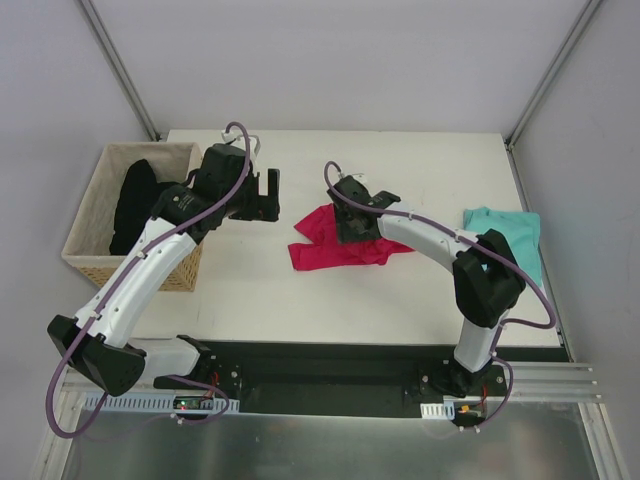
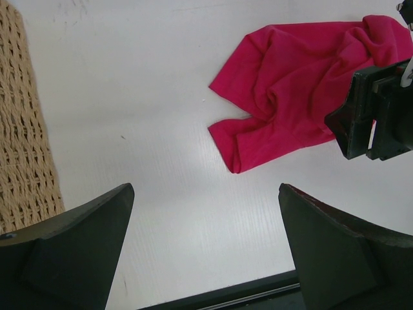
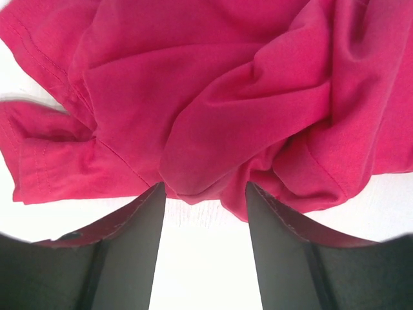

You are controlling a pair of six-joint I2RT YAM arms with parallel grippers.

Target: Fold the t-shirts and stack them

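The pink t-shirt isn't folded yet: the right claw [image 3: 205,191], jaws apart, is straddling the crumpled pink t-shirt [image 1: 318,246]; the left claw [image 2: 205,194] is hanging spread wide; the teal t-shirt [image 1: 506,230] is already folded.

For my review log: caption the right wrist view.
Right gripper, jaws apart, at the edge of the crumpled pink shirt on the table.

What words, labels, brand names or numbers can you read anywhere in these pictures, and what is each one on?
No text can be read in any view.
On the pink shirt: plain cloth, no print or label showing.
On the teal shirt: plain.
On the basket and the black garment in it: nothing.
On the left arm and right arm: any marks are too small to read.
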